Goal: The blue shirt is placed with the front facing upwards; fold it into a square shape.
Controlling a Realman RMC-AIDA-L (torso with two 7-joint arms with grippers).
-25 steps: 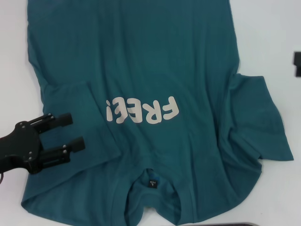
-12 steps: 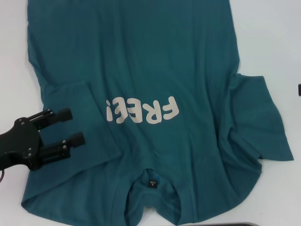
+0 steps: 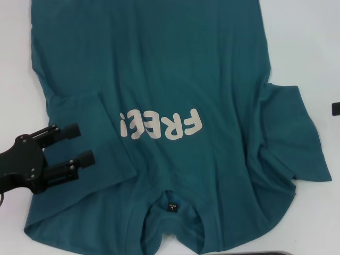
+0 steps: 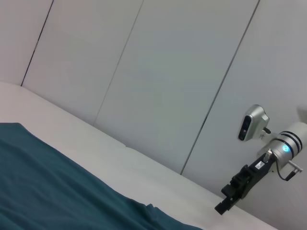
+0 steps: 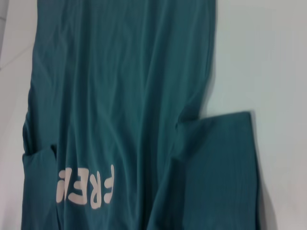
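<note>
The blue shirt lies spread on the white table, front up, collar nearest me. Its cream letters and the small black neck label show. The sleeve on my left is folded in over the body; the right sleeve lies out flat and wrinkled. My left gripper is open and empty, over the folded sleeve's outer edge. Only a black bit of my right gripper shows at the right edge; it appears far off in the left wrist view. The shirt also shows in the right wrist view.
The white table shows bare to the right of the shirt and at the far left. A dark strip lies along the near edge. Grey wall panels stand behind the table.
My left gripper has stayed in place, still open. The right gripper's visible bit has slid along the right edge toward me. The shirt has not moved.
</note>
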